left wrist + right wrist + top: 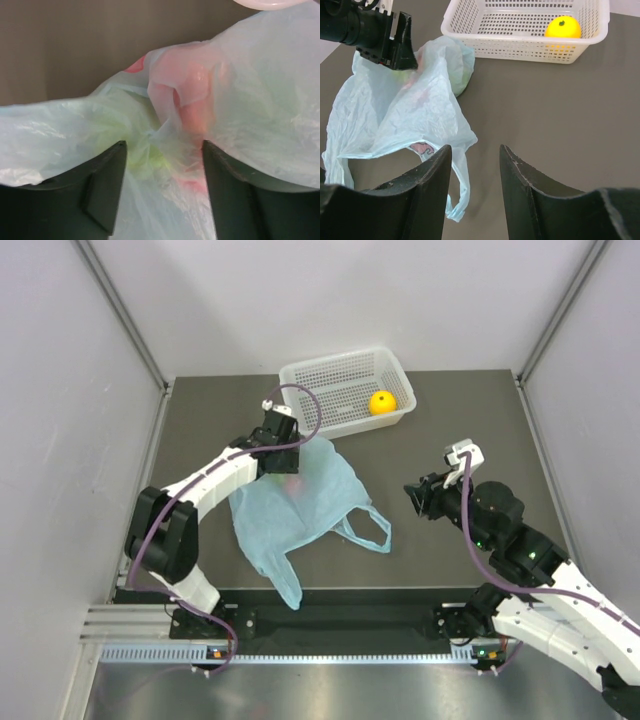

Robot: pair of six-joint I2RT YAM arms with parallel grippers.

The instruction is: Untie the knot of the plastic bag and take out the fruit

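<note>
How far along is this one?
Done: the handles lie loose, so the knot looks undone; one yellow fruit sits in the basket. In hand: the left end effector straddles the plastic bag, open. Left: red fruit and green fruit show through the plastic, still inside.

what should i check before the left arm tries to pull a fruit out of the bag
1. Left fingers open: ok, straddling bunched plastic.
2. Fruit bare between them: not ok; red fruit and green fruit show only through the plastic bag.
3. Handles untied: ok, it seems; loop handles lie loose.
4. Bag mouth located: cannot tell.
5. Right gripper clear of the bag: ok, open, apart.
6. Basket has room: ok, one yellow-orange fruit inside.
</note>
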